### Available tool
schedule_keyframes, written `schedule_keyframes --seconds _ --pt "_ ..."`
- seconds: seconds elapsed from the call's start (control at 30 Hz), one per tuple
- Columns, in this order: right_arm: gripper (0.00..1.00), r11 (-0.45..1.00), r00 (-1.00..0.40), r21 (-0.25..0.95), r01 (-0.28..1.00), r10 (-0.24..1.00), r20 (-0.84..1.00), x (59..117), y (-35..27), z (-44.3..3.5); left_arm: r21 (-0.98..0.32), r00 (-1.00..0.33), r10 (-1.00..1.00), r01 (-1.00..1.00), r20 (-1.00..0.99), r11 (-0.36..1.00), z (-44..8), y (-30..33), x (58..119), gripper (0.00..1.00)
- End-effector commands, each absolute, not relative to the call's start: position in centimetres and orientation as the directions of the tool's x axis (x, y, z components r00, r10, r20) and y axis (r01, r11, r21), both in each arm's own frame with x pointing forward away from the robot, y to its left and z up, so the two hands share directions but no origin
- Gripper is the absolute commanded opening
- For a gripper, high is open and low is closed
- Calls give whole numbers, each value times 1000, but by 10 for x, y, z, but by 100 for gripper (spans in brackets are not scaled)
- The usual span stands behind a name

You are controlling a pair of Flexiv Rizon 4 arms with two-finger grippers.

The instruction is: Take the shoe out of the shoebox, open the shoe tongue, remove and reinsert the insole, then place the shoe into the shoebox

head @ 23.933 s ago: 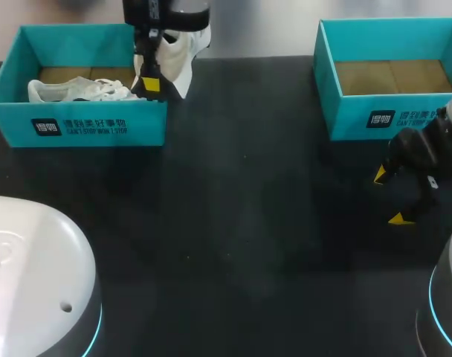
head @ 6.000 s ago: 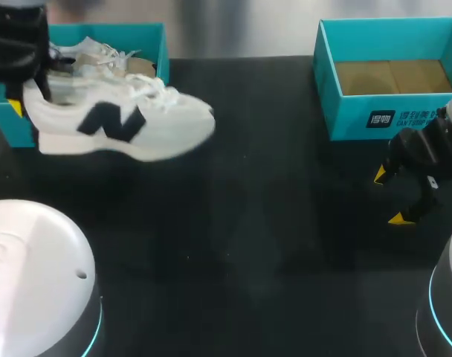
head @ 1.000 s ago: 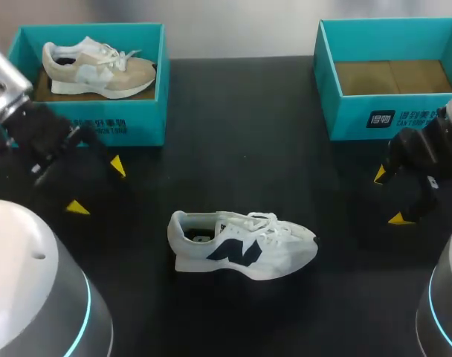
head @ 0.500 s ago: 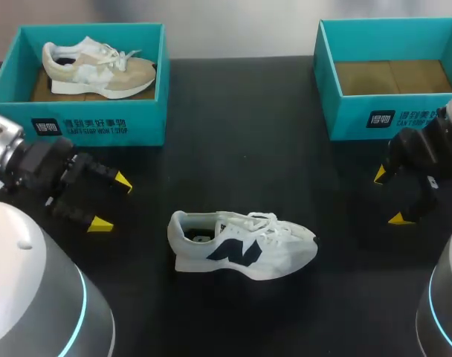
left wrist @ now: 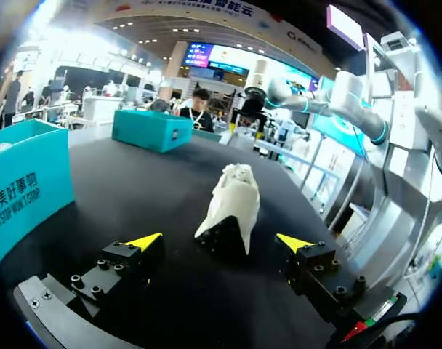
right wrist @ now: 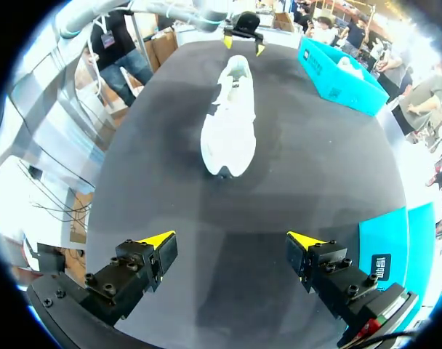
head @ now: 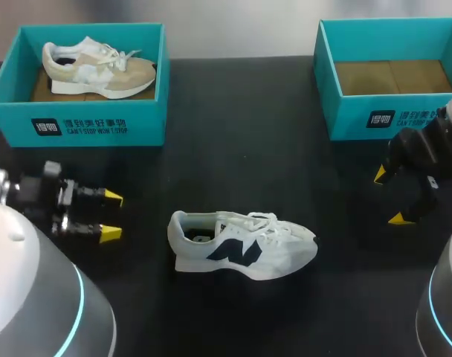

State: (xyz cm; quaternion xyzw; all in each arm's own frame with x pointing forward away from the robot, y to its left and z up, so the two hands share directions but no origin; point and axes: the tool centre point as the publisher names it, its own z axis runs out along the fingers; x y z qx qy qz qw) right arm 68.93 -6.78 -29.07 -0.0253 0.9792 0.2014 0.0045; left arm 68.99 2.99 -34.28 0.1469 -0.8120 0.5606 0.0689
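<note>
The white shoe (head: 241,245) stands on its sole on the black table (head: 241,134), around the middle and closer to the near edge. Its heel points toward my left gripper (head: 111,216), which hangs near it with fingers spread and nothing between them. My right gripper (head: 389,196) is also spread wide and holds nothing, well apart from the shoe and just in front of the teal shoebox (head: 389,115) at the far right corner; a second shoebox (head: 77,126) at the far left corner holds a beige shoe (head: 99,67).

White shoe (head: 241,249) with navy mark, teal shoebox (head: 140,125), black table (head: 241,134)
</note>
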Motion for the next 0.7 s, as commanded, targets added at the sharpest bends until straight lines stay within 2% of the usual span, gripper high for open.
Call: schedule_keyframes --seconds 0.03,0.17,0.43,0.7 --pt "100 919 -999 391 -50 -47 -19 689 -67 -291 -936 -955 -221 -249 196 250 -370 24 685 100" --pt "100 919 -999 391 -50 -47 -19 689 -67 -291 -954 -978 -162 -172 134 246 -385 22 693 100" --pt "100 919 -999 391 -50 -47 -19 689 -67 -291 -967 -985 -120 -146 122 207 -389 16 700 100" --pt "100 919 -999 391 -50 -47 -19 689 -67 -291 -964 -990 -96 -120 99 240 -394 3 702 100"
